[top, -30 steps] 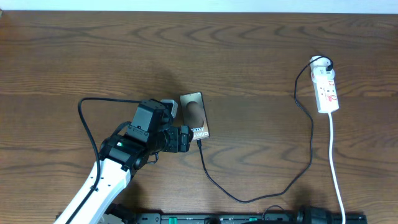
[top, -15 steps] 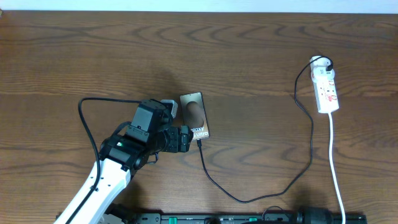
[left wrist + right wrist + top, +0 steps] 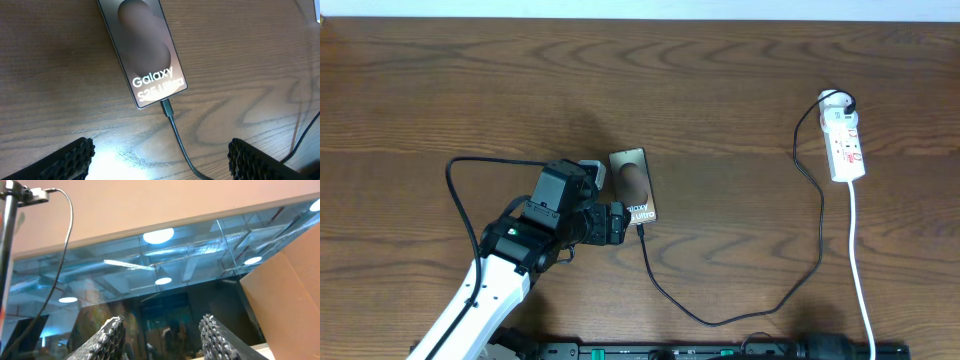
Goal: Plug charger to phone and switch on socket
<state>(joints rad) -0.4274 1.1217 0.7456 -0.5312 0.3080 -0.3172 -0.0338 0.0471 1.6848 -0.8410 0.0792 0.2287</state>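
Left gripper (image 3: 161,152) hangs low over the table (image 3: 740,90), jaws spread wide and gripping nothing. The phone (image 3: 142,50) lies flat just ahead of my fingertips (image 3: 75,157), "Galaxy" lettering up. The charger (image 3: 172,117) has its plug tip seated in the phone's near edge, and its cable trails back between my fingers. The socket (image 3: 845,148) sits well off to this gripper's right. My right gripper (image 3: 161,337) points up at ceiling lights (image 3: 159,235), away from the table. Its fingers look parted with nothing between them, though the angle is poor.
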